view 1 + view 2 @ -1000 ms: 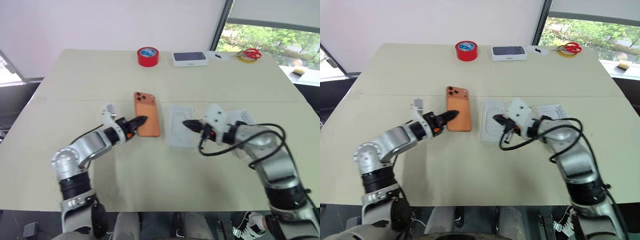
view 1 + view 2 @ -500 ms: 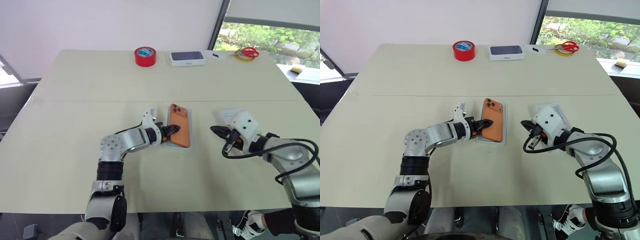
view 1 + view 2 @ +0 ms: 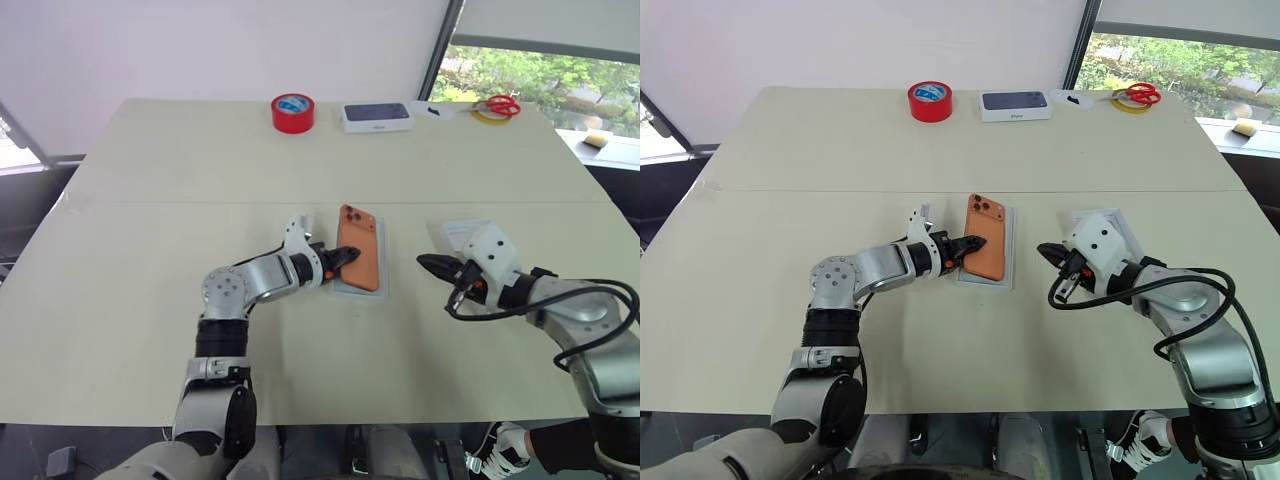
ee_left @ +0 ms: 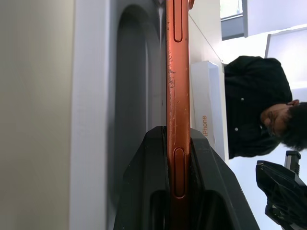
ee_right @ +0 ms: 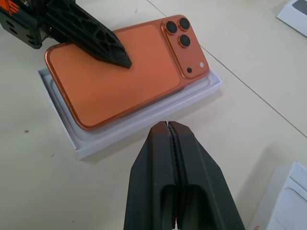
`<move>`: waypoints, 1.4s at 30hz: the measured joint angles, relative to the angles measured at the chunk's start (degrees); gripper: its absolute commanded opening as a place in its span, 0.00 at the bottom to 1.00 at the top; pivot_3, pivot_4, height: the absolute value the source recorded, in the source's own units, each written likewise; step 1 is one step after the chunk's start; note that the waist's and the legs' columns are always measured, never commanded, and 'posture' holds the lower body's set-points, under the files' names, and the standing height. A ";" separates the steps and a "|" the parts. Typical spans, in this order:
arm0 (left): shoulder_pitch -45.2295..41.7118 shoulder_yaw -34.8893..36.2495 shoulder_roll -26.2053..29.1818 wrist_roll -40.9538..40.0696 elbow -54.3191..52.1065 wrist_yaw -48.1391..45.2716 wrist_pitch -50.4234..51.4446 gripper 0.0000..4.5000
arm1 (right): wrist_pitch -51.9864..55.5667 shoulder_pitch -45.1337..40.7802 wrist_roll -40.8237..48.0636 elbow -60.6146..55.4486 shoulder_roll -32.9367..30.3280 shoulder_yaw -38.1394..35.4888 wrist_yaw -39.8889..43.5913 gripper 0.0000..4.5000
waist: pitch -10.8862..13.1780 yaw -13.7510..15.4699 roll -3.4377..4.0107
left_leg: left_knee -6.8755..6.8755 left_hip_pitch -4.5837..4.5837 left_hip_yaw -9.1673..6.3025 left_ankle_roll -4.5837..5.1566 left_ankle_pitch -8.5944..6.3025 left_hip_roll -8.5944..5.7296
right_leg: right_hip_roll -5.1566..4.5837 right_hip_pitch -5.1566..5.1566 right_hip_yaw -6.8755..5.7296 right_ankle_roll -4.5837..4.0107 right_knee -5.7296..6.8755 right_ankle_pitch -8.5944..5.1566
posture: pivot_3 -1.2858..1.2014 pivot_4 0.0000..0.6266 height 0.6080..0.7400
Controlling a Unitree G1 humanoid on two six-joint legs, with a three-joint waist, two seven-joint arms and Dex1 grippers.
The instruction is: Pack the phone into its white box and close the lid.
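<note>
The orange phone (image 3: 361, 260) lies camera side up over the white box (image 3: 362, 291), a shallow tray whose rim (image 5: 144, 125) shows along its side. My left gripper (image 3: 343, 258) is shut on the phone's left edge; in the left wrist view the phone (image 4: 177, 86) stands edge-on between the two black fingers (image 4: 148, 182). My right gripper (image 3: 422, 261) hovers shut and empty to the right of the box, its tips (image 5: 168, 125) pointing at the tray's side. The lid (image 3: 462, 232) lies on the table just behind the right gripper.
At the table's far edge are a red tape roll (image 3: 294, 112), a white box with a dark top (image 3: 377, 116), red scissors (image 3: 503, 104) and a yellow roll (image 3: 490, 116). A person in dark clothes (image 4: 254, 110) shows beyond the table.
My left gripper has carried the phone to the right, from the bare table onto the white box. The right gripper drew back to the right, away from the box.
</note>
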 measured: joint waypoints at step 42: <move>-3.92 -33.29 21.53 44.64 -8.54 -34.53 -15.60 0.01 | 5.15 -13.97 -13.19 15.59 7.95 19.22 -12.50 0.00 | 0.01 -0.01 0.06 | -0.15 -0.11 0.11 -0.07 0.06 0.06 | 0.05 -0.17 0.00 -0.04 -0.05 0.03 | 0.52 0.24 0.93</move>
